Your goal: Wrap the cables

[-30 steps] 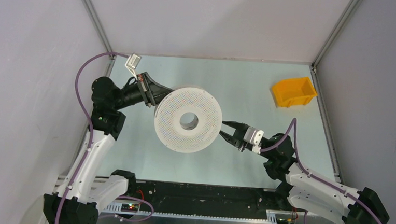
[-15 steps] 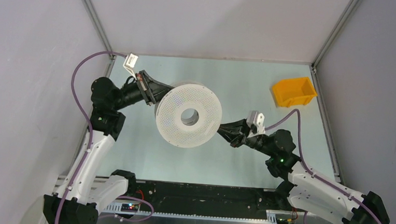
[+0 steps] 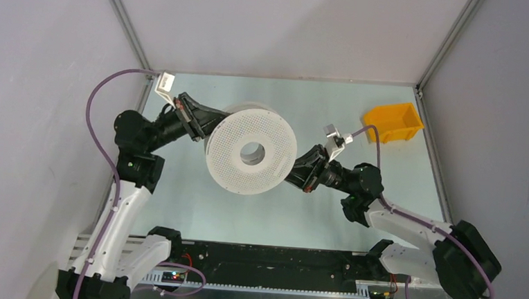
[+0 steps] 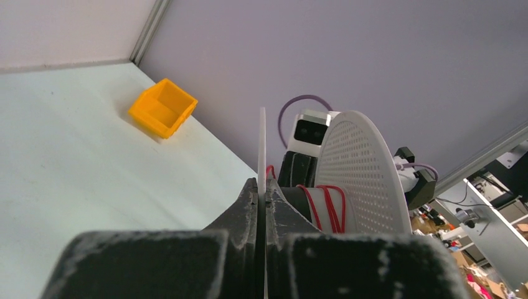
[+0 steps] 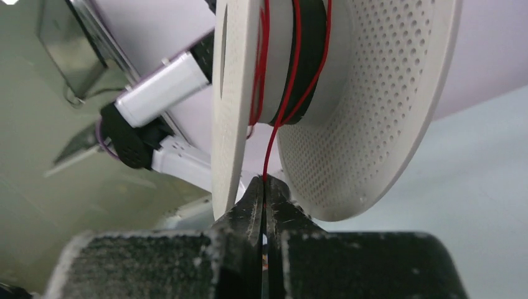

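Fingers (image 5: 246, 208) of the right gripper (image 5: 264, 187) pinch a thin red wire (image 5: 269, 149) at the bottom centre of the right wrist view. The strand runs straight up between the two perforated discs of a pale spool (image 3: 275, 150) and loops around its dark core. Those of the left gripper (image 4: 261, 194) are pressed together on the edge of one disc. Seen from overhead, the spool sits mid-frame between both grippers, with a yellow bin (image 3: 392, 122) at upper right on the table (image 3: 320, 101).
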`<state>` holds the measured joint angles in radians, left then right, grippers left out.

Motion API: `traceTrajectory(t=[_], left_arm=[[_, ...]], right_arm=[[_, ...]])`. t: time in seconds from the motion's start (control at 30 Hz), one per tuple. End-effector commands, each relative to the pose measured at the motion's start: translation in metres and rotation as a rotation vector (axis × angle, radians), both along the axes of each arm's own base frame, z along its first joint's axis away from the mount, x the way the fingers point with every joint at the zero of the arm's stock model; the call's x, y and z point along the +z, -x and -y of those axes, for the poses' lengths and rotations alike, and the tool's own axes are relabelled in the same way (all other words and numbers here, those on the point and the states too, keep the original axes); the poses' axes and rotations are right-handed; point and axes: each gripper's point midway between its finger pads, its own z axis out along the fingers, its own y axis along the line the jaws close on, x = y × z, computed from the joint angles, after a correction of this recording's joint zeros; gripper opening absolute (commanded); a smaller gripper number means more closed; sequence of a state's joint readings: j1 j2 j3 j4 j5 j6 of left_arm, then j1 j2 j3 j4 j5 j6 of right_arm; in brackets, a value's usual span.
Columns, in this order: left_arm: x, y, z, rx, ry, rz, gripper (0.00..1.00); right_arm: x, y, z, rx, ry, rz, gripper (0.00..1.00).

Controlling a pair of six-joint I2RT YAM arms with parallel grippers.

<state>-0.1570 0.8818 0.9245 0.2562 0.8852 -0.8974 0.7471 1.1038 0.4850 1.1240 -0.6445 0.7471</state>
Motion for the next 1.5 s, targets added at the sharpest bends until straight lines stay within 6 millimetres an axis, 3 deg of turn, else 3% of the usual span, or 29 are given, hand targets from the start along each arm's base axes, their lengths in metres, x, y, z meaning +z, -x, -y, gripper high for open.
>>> traceTrajectory(t=[0.0, 0.27, 0.47, 0.67, 1.0, 1.33, 1.47], left_arm=[[0.037, 0.005, -0.007, 0.052, 0.111, 0.085, 0.0], [0.04, -0.005, -0.019, 0.105, 0.342, -0.049, 0.0], [0.045, -0.011, -0.031, 0.13, 0.52, -0.133, 0.0], [0.051, -0.01, -0.045, 0.169, 0.636, -0.177, 0.0], [0.046, -0.011, -0.045, 0.168, 0.638, -0.191, 0.0], [0.038, -0.02, -0.044, 0.191, 0.619, -0.199, 0.0], [0.032, -0.025, -0.043, 0.2, 0.612, -0.209, 0.0]], right_arm=[[0.075, 0.024, 0.017, 0.107, -0.281, 0.057, 0.0], [0.11, -0.011, 0.031, -0.07, -0.441, -0.006, 0.0], [0.124, -0.02, 0.027, -0.091, -0.5, -0.056, 0.0], [0.104, -0.038, 0.013, -0.123, -0.471, -0.133, 0.0], [0.053, -0.077, -0.01, -0.197, -0.394, -0.294, 0.0], [0.034, -0.094, -0.003, -0.303, -0.349, -0.321, 0.0], [0.033, -0.095, 0.0, -0.333, -0.321, -0.328, 0.1]])
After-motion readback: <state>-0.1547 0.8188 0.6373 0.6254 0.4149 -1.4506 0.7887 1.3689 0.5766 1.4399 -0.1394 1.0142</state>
